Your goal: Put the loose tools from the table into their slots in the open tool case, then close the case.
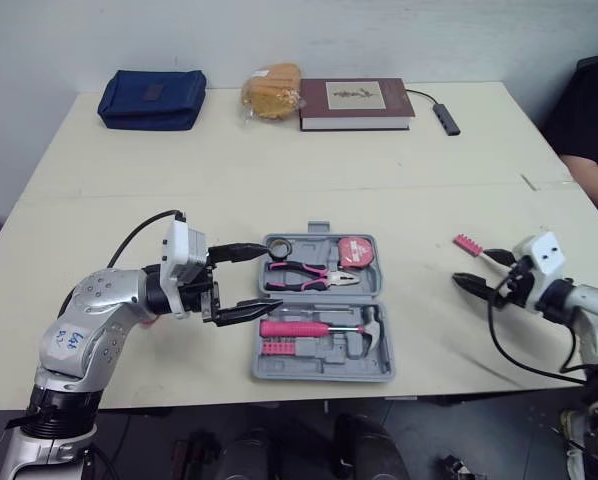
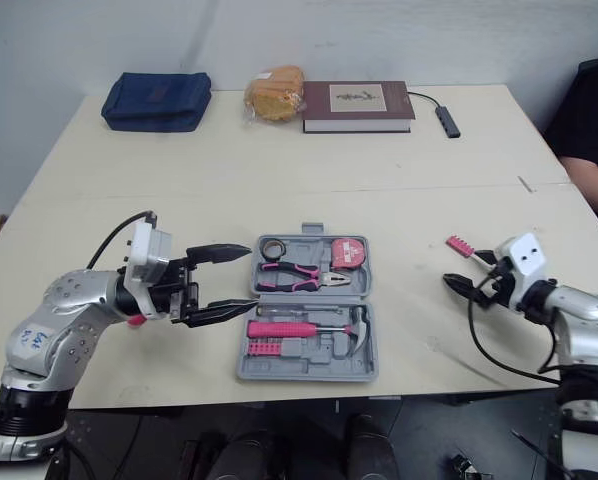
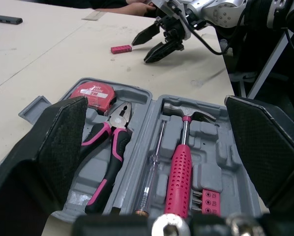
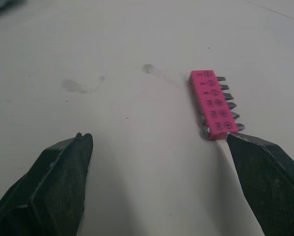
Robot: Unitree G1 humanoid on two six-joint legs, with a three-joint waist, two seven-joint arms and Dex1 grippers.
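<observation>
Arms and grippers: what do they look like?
Left arm: silver shell, blue handwriting on a white label, black cable to a white block. Right arm: silver, white block, black cable. Left gripper and right gripper: two black tapered fingers each.

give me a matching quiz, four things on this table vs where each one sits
1 pink bit strip
2 hammer
3 tape measure
4 blue pouch

A far left corner of the table
B loose on the table by the right gripper
C near half of the case
D far right corner of the case

Pairs: 1-B, 2-C, 3-D, 4-A
</observation>
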